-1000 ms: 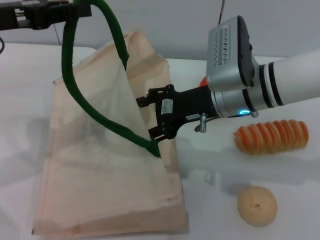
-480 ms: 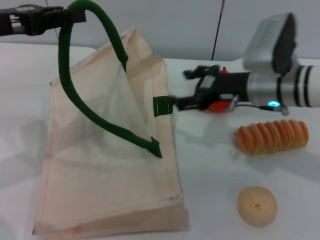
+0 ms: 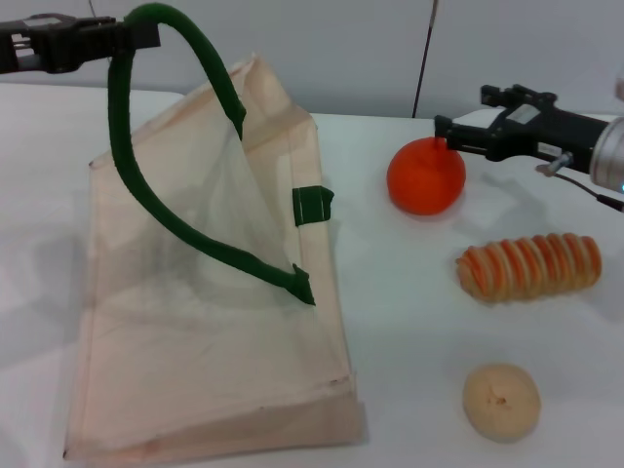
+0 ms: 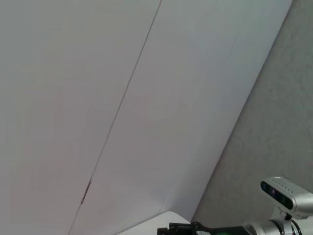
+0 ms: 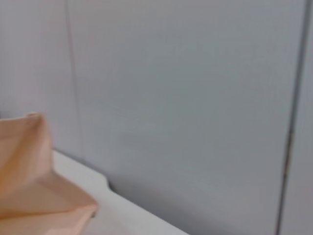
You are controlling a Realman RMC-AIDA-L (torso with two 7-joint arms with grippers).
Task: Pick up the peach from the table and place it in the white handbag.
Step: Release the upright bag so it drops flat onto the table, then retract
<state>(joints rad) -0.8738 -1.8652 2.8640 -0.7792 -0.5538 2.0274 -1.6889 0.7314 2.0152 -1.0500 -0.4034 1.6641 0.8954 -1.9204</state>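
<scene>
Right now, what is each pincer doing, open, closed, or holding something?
Left pincer: closed on the green handle, holding the white handbag open.
Right pincer: near the orange fruit, holding nothing; fully open.

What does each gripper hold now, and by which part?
The left gripper holds the white handbag by its green handle, lifted. The right gripper holds nothing.

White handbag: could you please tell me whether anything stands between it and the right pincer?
Only the orange fruit, on the table close by the right pincer, lies toward the white handbag; nothing else visible does.
</scene>
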